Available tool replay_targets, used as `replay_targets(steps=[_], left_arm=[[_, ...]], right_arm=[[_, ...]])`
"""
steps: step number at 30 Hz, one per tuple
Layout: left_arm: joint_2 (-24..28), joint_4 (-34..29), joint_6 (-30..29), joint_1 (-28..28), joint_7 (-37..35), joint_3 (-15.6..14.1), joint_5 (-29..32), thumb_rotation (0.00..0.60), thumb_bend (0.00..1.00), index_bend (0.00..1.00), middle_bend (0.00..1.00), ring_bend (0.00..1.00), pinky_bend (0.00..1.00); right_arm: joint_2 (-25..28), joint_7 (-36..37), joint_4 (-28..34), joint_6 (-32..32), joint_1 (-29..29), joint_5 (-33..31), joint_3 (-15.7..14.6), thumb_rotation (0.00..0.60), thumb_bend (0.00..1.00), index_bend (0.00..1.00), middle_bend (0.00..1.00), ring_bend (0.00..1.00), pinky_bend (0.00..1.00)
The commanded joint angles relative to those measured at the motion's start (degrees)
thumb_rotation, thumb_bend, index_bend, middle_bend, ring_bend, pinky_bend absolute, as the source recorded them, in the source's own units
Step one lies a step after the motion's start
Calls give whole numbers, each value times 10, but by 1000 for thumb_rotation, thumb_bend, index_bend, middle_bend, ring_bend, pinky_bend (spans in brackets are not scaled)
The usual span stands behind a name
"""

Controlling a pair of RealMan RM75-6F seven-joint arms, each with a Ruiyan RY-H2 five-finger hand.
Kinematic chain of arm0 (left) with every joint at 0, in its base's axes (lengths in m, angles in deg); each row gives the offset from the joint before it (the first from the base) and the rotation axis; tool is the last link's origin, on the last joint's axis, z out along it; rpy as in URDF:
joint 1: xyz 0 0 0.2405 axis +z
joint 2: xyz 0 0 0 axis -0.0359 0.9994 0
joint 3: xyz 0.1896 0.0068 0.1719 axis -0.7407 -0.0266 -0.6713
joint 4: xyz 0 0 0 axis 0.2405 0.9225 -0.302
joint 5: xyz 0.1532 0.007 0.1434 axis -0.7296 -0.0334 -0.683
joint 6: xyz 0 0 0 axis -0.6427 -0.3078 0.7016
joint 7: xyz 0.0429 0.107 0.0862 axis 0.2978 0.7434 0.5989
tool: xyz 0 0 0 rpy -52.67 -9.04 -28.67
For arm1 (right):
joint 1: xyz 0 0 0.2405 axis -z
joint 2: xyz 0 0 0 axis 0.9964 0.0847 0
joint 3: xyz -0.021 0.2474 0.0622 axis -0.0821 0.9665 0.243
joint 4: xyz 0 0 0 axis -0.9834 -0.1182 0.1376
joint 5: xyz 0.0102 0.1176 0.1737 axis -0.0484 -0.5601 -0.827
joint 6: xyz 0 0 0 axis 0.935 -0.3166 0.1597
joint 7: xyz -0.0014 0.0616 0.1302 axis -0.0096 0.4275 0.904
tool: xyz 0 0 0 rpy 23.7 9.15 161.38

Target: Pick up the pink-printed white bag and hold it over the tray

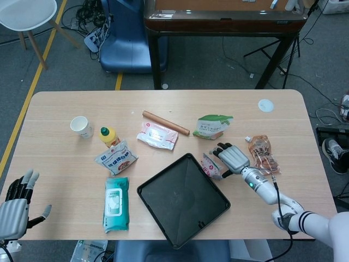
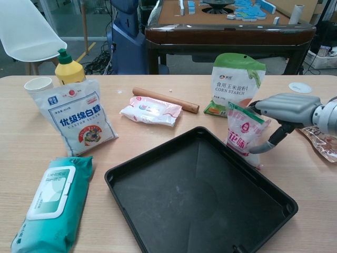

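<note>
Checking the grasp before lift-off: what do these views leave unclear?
- Whether the right hand grips the pink-printed white bag: in both views the hand covers the contact.
- Left hand: cut off by the head view's edge, absent from the chest view.
- Tray: near corner cut off by the chest view's bottom edge.
</note>
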Motion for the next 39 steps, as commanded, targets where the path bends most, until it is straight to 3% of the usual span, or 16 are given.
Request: replay_targets(steps=[1,27,34,39], left_arm=[[0,-1,1,0,2,0,0,600,244,44,0,0,30],[6,-20,4,-1,21,2,3,600,244,43,0,0,30],[6,-23,7,-1,26,2,3,600,244,44,0,0,30],[4,-23,10,-2,27,2,5,600,244,44,0,0,30]], right_arm=[[-14,22,-21,10,-3,12,-10,380,0,230,241,122,187],[-104,179,-212,68,-25,87,-75,388,0,237,241,109,136],[-116,210,-246,88,-26,105,-94,524,0,315,263,109,135],[-120,225,-265,91,-23,108,-102,549,17,361,289,109,135]])
